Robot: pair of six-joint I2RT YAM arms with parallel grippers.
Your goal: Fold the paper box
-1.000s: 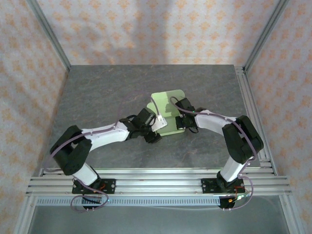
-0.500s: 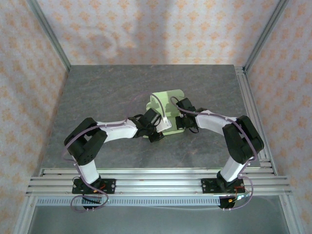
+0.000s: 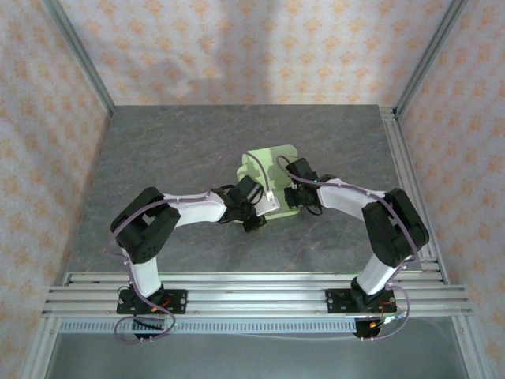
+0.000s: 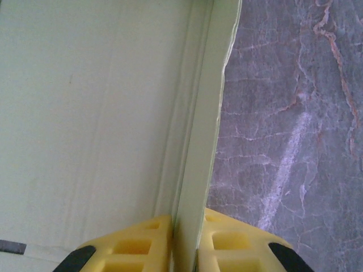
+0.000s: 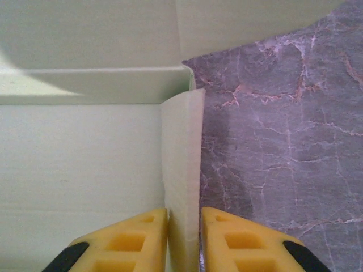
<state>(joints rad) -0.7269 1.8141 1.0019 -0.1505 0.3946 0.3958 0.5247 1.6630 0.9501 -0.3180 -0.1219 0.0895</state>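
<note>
The paper box (image 3: pixel 267 162) is pale yellow-green card, lying partly folded at the middle of the table with its sides raised. In the left wrist view a standing wall of the paper box (image 4: pixel 195 141) runs between the yellow fingers, and my left gripper (image 4: pixel 184 241) is shut on it. My left gripper (image 3: pixel 260 208) is at the box's near left corner. In the right wrist view an upright flap (image 5: pixel 181 158) stands between the jaws of my right gripper (image 5: pixel 184 235), with a thin gap on each side. My right gripper (image 3: pixel 292 204) is at the box's near right edge.
The grey marbled tabletop (image 3: pixel 173 150) surrounds the box. Aluminium frame posts and rails (image 3: pixel 406 181) run along the right side and the near edge. Patterned walls close in the back and sides.
My left arm has swung in toward the box and its jaws have closed on the near wall. The box has hardly moved. My right jaws have eased slightly apart.
</note>
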